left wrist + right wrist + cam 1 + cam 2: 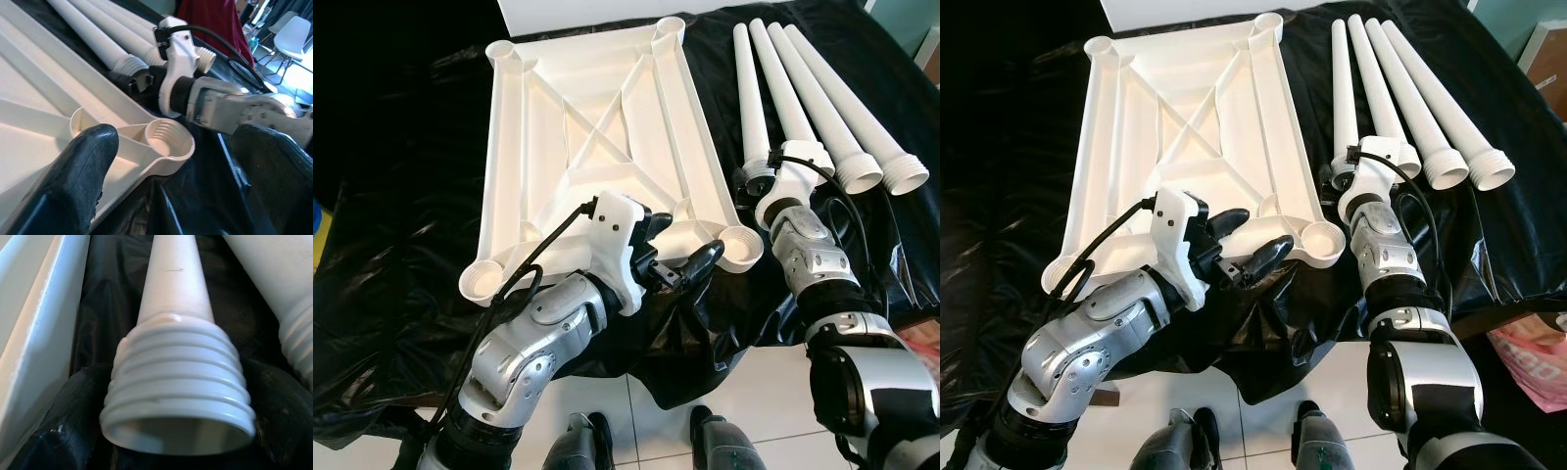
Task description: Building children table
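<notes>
Four white tapered plastic legs (822, 98) lie side by side on black plastic sheeting (401, 245) over white tile floor (636, 421). Right gripper (756, 179) clamps the threaded end of the nearest leg (178, 382), likely for screwing in. Left gripper (1252, 245), fingers apart, hovers near the corner socket (166, 137) of the upturned white ribbed tabletop (587, 127).

Bright, even daylight is filling the head views, and both are staying sharp. The white table top (592, 147) is reflecting strongly, its ribs casting only soft, pale shadows, while the black plastic sheet (401, 215) is swallowing detail and showing small glossy highlights along its creases. In the left wrist view, a window behind the white chairs (293, 36) is blowing out, and the near black finger (73, 181) is blurring. In the right wrist view, the threaded leg end (178, 382) is looming slightly soft, its far shaft glaring.
</notes>
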